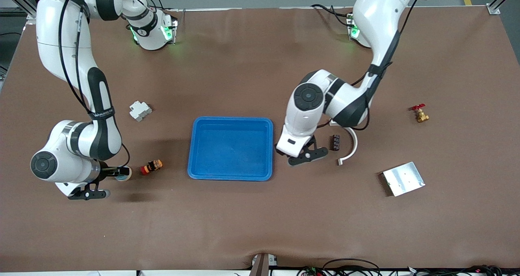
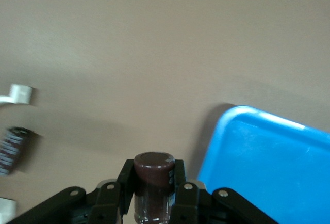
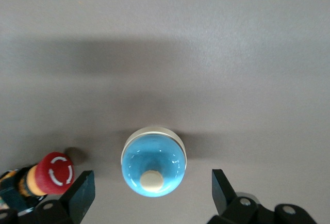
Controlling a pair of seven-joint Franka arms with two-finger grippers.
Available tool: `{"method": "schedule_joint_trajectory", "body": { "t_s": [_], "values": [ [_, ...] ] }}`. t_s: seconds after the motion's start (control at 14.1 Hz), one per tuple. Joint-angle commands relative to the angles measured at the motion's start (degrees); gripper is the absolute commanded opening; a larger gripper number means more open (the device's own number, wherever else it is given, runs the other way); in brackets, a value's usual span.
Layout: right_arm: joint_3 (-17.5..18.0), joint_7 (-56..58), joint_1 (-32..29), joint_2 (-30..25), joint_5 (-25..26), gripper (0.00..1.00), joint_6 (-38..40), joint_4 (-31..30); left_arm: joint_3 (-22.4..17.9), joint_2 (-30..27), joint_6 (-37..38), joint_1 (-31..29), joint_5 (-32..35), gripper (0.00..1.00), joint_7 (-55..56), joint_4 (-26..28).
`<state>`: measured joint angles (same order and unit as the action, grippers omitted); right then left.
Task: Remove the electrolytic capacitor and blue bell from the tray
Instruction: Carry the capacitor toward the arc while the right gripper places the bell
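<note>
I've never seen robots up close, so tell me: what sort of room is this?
Probably a robotics lab test bench. Two white robot arms are bolted to a brown-covered table, with a shallow blue plastic tray in the middle and small hardware scattered about, like a brass valve with a red handle and a square metal plate.

Beside the bright blue tray (image 1: 230, 148): a dark brown capacitor (image 2: 153, 185), a blue bell (image 3: 153, 161) with a cream button, a red-capped switch (image 3: 51, 175), a white bracket (image 1: 350, 146)
</note>
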<state>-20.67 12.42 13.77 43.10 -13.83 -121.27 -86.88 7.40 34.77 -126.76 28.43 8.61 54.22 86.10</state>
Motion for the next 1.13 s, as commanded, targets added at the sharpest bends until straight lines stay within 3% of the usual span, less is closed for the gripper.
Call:
{"method": "schedule_joint_trajectory", "body": {
  "t_s": [0.0,0.21,0.57,0.92,1.06],
  "values": [
    [-0.07,0.68,0.03,-4.68,-0.59,1.0,6.02,1.27,0.68,-5.67,0.02,-2.84,-1.14,0.0,-6.38,7.32],
    [-0.42,0.68,-0.85,-9.59,0.55,1.0,16.39,5.92,1.29,-9.62,0.02,-5.56,-1.23,0.0,-11.75,11.62],
    [0.72,0.59,-3.93,-20.49,5.9,1.0,24.75,6.55,3.32,-14.11,0.02,-11.1,-1.23,0.0,-20.1,17.34],
    [9.14,0.59,-10.95,-29.37,11.35,1.0,30.04,6.64,3.41,-17.45,-0.6,-14.1,-1.14,0.0,-27.66,22.79],
    [14.14,0.5,-13.23,-31.57,15.04,1.0,30.57,6.64,3.41,-18.42,-0.94,-15.68,-1.14,0.0,-31.52,24.72]
  ]
}}
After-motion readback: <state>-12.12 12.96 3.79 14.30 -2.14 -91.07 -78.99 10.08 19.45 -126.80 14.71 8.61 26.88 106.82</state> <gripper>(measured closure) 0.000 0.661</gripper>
